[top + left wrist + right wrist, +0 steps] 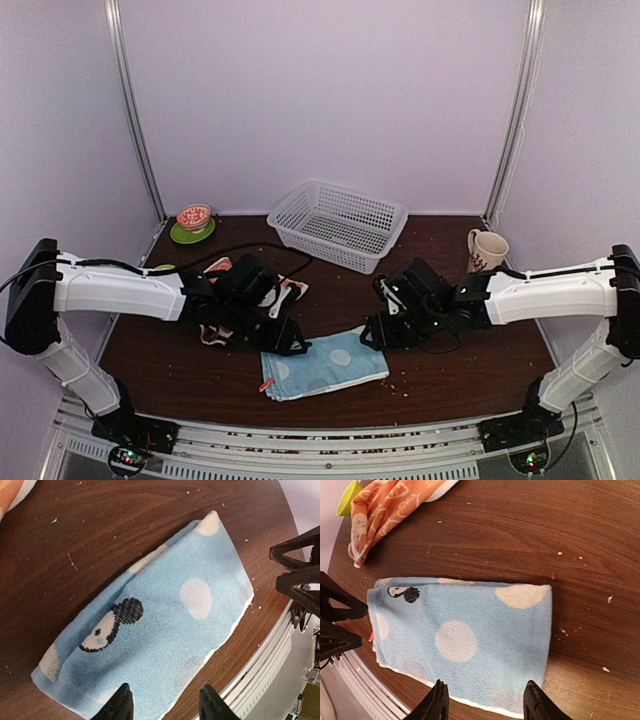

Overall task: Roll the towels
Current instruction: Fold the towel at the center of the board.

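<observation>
A light blue towel (325,365) with pale spots lies folded flat near the table's front edge. My left gripper (292,346) hovers over its left end and my right gripper (374,336) over its right end. In the left wrist view the left gripper (165,696) stands open above the blue towel (165,620), with nothing between the fingers. The right gripper (485,694) is open too, its tips spread above the near edge of the blue towel (470,635). The orange-red towel (385,505) lies crumpled behind, largely hidden under the left arm in the top view, showing as orange-red cloth (290,290).
A white plastic basket (340,225) stands at the back centre. A patterned mug (487,250) sits at the back right. A red bowl on a green saucer (193,222) is at the back left. The metal front rail (330,440) runs just below the blue towel.
</observation>
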Controlling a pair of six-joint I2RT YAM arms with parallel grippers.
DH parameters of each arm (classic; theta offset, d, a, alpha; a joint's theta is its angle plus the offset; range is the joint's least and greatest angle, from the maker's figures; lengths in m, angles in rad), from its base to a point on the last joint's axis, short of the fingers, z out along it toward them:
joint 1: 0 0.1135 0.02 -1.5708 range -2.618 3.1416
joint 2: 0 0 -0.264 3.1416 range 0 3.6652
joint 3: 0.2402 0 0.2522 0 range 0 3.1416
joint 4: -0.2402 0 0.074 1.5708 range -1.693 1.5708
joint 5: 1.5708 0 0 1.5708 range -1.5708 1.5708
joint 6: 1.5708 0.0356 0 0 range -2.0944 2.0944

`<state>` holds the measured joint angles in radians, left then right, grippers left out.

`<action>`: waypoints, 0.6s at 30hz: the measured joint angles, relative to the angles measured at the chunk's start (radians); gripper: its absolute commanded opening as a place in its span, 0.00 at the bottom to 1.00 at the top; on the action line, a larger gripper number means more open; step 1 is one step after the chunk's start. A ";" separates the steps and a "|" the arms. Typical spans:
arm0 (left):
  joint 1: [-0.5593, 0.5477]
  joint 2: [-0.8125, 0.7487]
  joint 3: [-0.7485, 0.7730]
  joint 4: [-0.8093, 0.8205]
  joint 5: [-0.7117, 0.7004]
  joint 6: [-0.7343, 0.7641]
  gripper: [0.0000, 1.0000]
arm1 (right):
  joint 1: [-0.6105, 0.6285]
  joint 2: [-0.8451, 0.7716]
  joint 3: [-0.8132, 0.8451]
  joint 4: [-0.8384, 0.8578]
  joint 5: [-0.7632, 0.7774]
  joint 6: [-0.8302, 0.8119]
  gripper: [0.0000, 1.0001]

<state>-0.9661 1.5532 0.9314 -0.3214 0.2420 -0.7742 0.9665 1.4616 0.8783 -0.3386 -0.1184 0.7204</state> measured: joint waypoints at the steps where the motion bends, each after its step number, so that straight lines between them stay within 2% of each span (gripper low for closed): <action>1: 0.000 0.000 -0.004 -0.003 0.001 -0.004 0.51 | 0.004 0.006 0.002 0.016 -0.008 0.003 0.52; 6: 0.000 -0.022 -0.042 -0.025 -0.001 -0.057 0.56 | 0.013 0.067 0.034 0.072 -0.039 0.012 0.52; 12: 0.000 -0.128 -0.132 -0.050 -0.004 -0.150 0.58 | 0.014 0.070 0.035 0.082 -0.043 0.008 0.53; 18: 0.000 -0.126 -0.166 -0.045 -0.003 -0.198 0.55 | 0.014 0.070 0.035 0.086 -0.044 0.005 0.53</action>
<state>-0.9657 1.4277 0.7658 -0.3664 0.2394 -0.9718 0.9802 1.5314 0.9138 -0.2527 -0.1623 0.7254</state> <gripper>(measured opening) 0.573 0.528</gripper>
